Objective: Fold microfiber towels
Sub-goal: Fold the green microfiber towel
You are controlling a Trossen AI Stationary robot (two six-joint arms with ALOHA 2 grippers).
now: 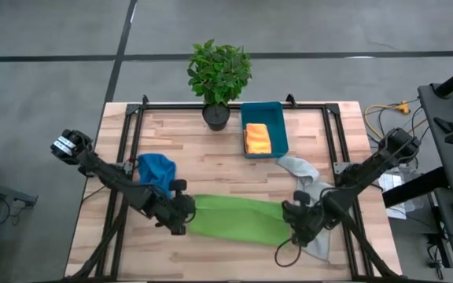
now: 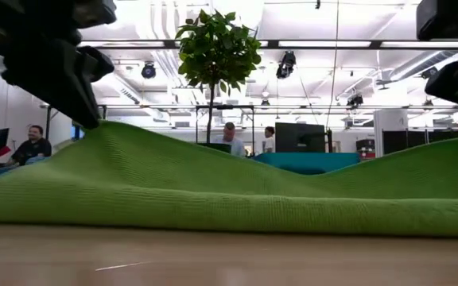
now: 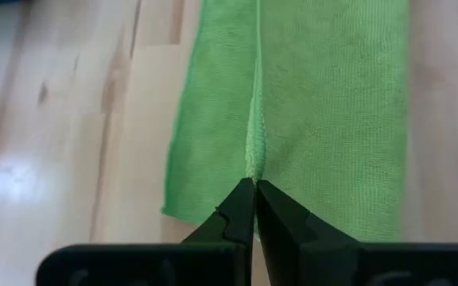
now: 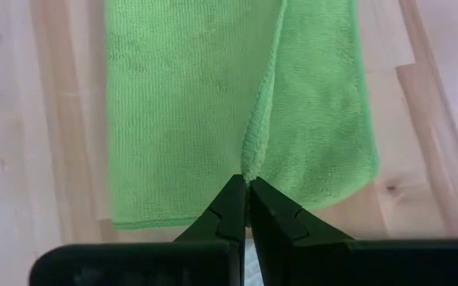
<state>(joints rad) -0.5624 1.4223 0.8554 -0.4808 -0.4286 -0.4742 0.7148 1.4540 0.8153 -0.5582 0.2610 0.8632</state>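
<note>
A lime green towel (image 1: 238, 218) lies lengthwise near the table's front edge, between my two grippers. My left gripper (image 1: 181, 224) is shut on its left end and my right gripper (image 1: 293, 228) on its right end. In the low view the green towel (image 2: 237, 191) climbs toward each gripper and dips in the middle. A blue towel (image 1: 156, 169) lies bunched behind the left arm. A pale grey towel (image 1: 309, 177) lies partly under the right arm. An orange towel (image 1: 256, 138) sits in the teal bin (image 1: 280, 126). My left gripper (image 3: 255, 184) pinches a hemmed edge (image 3: 253, 159) at the towel's left end between its two fingertips, slanting down from the left. That edge is raised, and the cloth on both sides of it slopes down to the table. My right gripper (image 4: 246, 181) pinches the hemmed edge (image 4: 251, 159) at the towel's right end between its two fingertips, slanting down from the right. The edge stands up as a ridge, and the cloth beside it lies on the table.
A potted plant (image 1: 219, 75) stands at the table's far edge, next to the teal bin. A black frame (image 1: 132, 118) runs along the far side and both ends. Bare wood shows between the green towel and the bin. People sit in the room beyond.
</note>
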